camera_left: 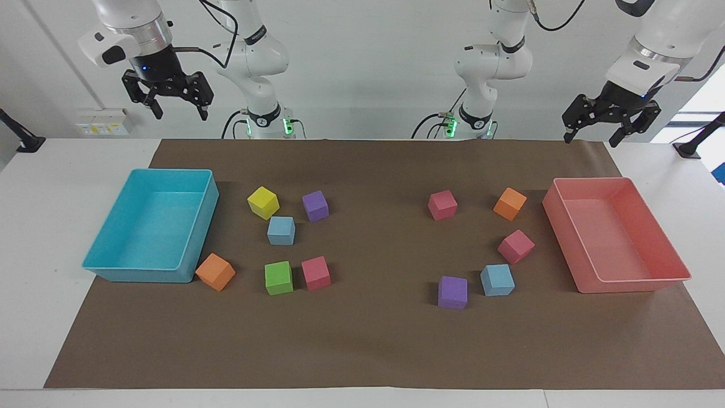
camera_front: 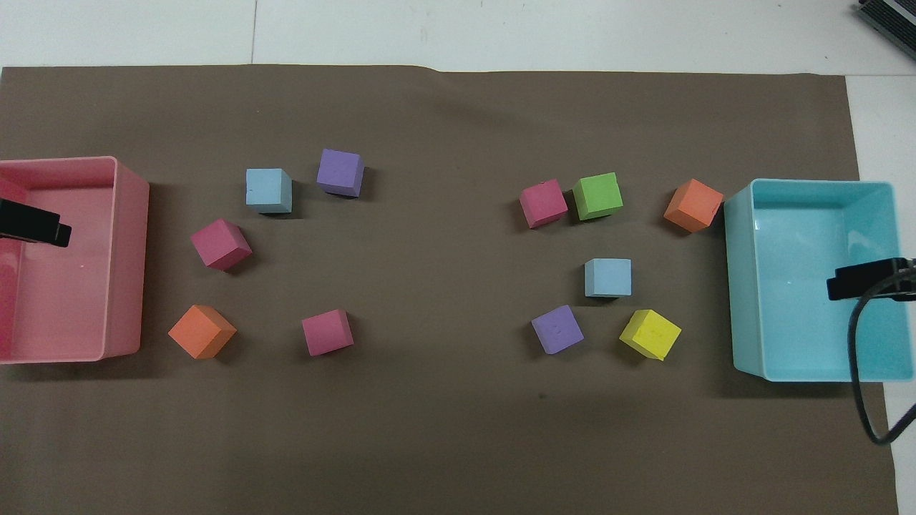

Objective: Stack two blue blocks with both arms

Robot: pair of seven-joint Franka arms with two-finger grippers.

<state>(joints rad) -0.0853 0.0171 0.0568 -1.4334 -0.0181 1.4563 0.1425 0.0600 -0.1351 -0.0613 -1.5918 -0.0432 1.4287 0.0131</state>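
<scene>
Over the turquoise tray: the right hand (camera_left: 176, 106) is hanging high above the turquoise tray (camera_left: 195, 226), fingers spread apart, gripping nothing.
Over the pink tray: the left hand (camera_left: 610, 128) is hanging high above the pink tray (camera_left: 640, 286), fingers likewise spread, empty.
Blue block, right arm's end: one blue block (camera_left: 281, 230) is lying on the brown paper (camera_left: 368, 340) covering the worktop, between the yellow cube (camera_left: 263, 202) and the green cube (camera_left: 278, 277), close to the purple cube (camera_left: 315, 205).
Blue block, left arm's end: the other blue block (camera_left: 497, 280) is sitting just beside a second purple cube (camera_left: 453, 292), near a pink cube (camera_left: 516, 246).
Stack: neither blue block is sitting on the other; they are lying well apart.
</scene>
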